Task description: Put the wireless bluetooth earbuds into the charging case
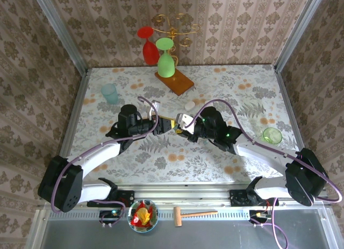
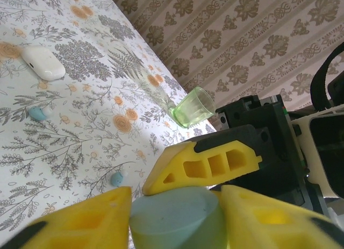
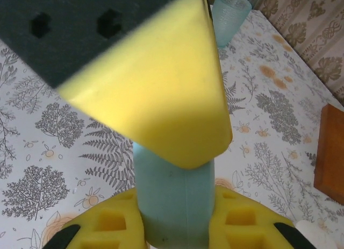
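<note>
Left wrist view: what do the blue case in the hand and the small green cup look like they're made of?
The blue case looks like opaque matte plastic: even pale colour, soft sheen, no sharp glints. The green cup is see-through and tinted, so glass or hard clear plastic: light passes through its wall and the rim shines. I can't tell which of the two it is.

A lab test booth: wallpapered panels (image 1: 242, 23) inside aluminium framing (image 1: 60, 31).
</note>
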Motion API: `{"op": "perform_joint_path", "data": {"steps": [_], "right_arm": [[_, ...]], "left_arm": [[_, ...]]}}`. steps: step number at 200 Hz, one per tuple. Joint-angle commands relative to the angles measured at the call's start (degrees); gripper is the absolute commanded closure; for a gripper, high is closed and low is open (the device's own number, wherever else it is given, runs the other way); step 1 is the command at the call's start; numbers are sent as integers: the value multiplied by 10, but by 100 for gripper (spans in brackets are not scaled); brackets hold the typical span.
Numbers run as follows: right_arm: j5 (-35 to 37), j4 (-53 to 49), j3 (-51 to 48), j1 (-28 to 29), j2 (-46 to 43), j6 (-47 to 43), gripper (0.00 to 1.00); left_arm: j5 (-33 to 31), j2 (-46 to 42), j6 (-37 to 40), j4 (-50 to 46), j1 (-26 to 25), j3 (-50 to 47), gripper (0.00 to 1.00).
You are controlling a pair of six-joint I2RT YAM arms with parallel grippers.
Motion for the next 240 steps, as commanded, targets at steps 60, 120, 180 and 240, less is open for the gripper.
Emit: {"op": "perform_joint_path", "data": {"steps": [60, 120, 180, 240], "right_arm": [[57, -10, 31, -5, -5, -19, 88], [24, -7, 35, -4, -4, -10, 88], [9, 8, 36, -1, 6, 1, 88], [-17, 14, 42, 1, 15, 6, 89]], "left_arm": [[17, -13, 29, -24, -8, 10, 42], [14, 3, 24, -6, -10, 14, 50], [23, 21, 7, 18, -19, 20, 53], [23, 29, 3, 31, -23, 24, 52]]}}
